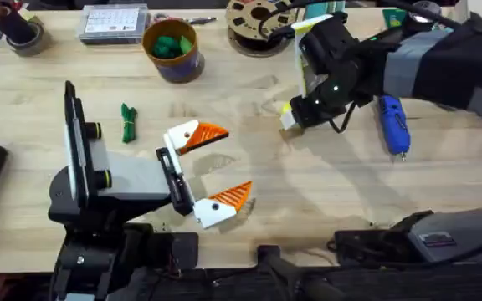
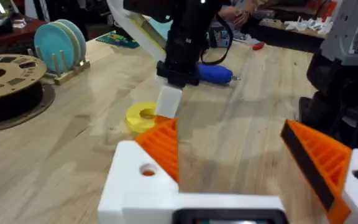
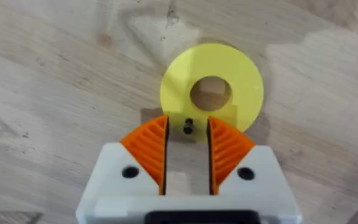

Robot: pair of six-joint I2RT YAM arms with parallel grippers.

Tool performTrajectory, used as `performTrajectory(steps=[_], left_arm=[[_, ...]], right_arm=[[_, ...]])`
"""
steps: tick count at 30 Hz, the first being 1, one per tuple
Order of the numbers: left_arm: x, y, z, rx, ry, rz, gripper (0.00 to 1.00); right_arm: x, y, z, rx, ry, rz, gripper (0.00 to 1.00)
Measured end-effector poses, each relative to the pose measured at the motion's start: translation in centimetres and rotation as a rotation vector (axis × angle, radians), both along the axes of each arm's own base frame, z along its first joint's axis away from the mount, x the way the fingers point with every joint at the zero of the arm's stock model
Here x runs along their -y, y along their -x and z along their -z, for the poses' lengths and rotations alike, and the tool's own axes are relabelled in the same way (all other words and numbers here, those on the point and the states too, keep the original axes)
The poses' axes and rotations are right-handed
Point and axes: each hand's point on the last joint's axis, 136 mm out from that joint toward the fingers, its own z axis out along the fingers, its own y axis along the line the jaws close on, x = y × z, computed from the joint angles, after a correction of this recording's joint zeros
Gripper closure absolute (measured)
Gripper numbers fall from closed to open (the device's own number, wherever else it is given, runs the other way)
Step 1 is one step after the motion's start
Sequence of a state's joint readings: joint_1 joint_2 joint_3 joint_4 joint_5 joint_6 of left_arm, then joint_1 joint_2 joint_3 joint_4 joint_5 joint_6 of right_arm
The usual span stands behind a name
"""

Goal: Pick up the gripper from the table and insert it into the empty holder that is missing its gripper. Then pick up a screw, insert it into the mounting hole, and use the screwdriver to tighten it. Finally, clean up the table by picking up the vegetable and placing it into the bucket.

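Observation:
My right gripper (image 1: 295,117) hangs low over a yellow ring (image 1: 286,109) at mid-table. In the right wrist view its orange pads (image 3: 149,146) stand narrowly open, with a small black screw (image 3: 188,126) between them at the ring's (image 3: 241,74) edge, touching neither pad. My left gripper (image 1: 220,167) is wide open, and both white holders (image 2: 135,180) carry orange wedges (image 2: 163,146). The once-loose gripper is seated in its holder. The blue screwdriver (image 1: 394,124) lies right of the right gripper. The dark-green vegetable (image 1: 128,123) lies at the left, and the bucket (image 1: 172,58) stands at the back.
A brown spool (image 1: 258,21) and a clear parts box (image 1: 114,22) sit along the far edge. The bucket holds brighter green lumps (image 1: 169,45). Bare wood stretches between the two grippers. The left wrist view shows a rack of teal plates (image 2: 61,43).

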State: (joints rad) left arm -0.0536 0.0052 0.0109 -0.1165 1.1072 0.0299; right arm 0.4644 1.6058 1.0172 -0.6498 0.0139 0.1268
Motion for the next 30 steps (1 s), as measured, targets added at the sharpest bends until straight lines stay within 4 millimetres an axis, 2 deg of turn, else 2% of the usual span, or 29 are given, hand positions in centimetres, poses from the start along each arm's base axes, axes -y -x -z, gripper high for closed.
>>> performTrajectory(steps=[6, 12, 14, 17, 30], left_arm=[[0.0, 0.0, -0.01, 0.0, 0.0, 0.0, 0.015], [0.0, 0.0, -0.01, 0.0, 0.0, 0.0, 0.015], [0.0, 0.0, 0.0, 0.0, 0.0, 0.0, 0.015], [0.0, 0.0, 0.0, 0.0, 0.0, 0.0, 0.015], [0.0, 0.0, 0.0, 0.0, 0.0, 0.0, 0.015]], right_arm=[[-0.11, -0.21, -0.06, 0.009, -0.004, 0.0, 0.704], [-0.21, -0.42, -0.13, 0.017, -0.009, 0.0, 0.817], [-0.2, -0.41, -0.12, 0.017, -0.008, 0.0, 0.859], [-0.2, -0.42, -0.12, 0.017, -0.009, 0.001, 0.984], [-0.2, -0.41, -0.14, 0.017, -0.008, 0.0, 0.995]])
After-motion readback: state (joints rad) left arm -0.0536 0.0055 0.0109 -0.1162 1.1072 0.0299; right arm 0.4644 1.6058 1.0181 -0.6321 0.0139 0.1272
